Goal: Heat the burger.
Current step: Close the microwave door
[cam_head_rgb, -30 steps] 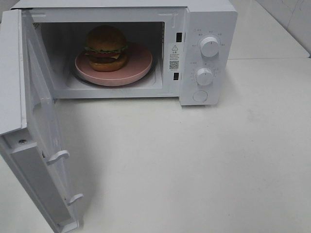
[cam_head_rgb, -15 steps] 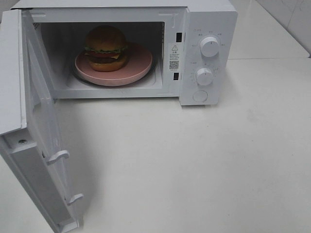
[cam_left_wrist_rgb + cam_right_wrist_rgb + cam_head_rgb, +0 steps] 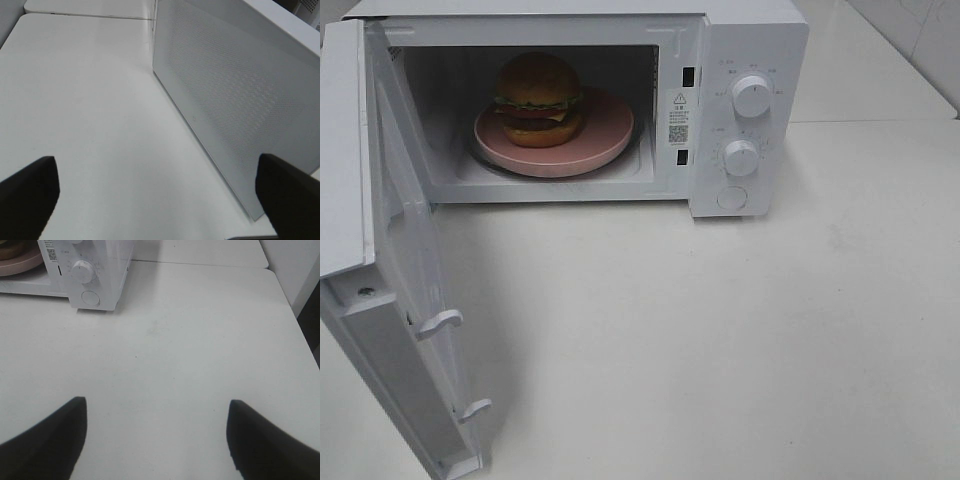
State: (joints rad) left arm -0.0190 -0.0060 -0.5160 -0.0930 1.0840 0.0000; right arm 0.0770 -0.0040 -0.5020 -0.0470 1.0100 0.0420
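The burger [image 3: 539, 98] sits on a round pink plate [image 3: 605, 135] inside the white microwave [image 3: 750, 40], toward the plate's left side. The microwave door [image 3: 415, 290] hangs wide open to the left. Neither gripper shows in the exterior view. My left gripper [image 3: 157, 192] is open above bare table, with the perforated outer face of the door [image 3: 235, 95] just beside it. My right gripper [image 3: 155, 432] is open over the table, well off from the microwave's control panel [image 3: 85, 275]. An edge of the pink plate [image 3: 20, 260] shows in the right wrist view.
Two white knobs [image 3: 751, 96] [image 3: 741, 158] and a round button [image 3: 731, 197] sit on the microwave's right panel. The white table [image 3: 720, 330] stretches in front. A tiled wall [image 3: 920, 40] stands at the far right.
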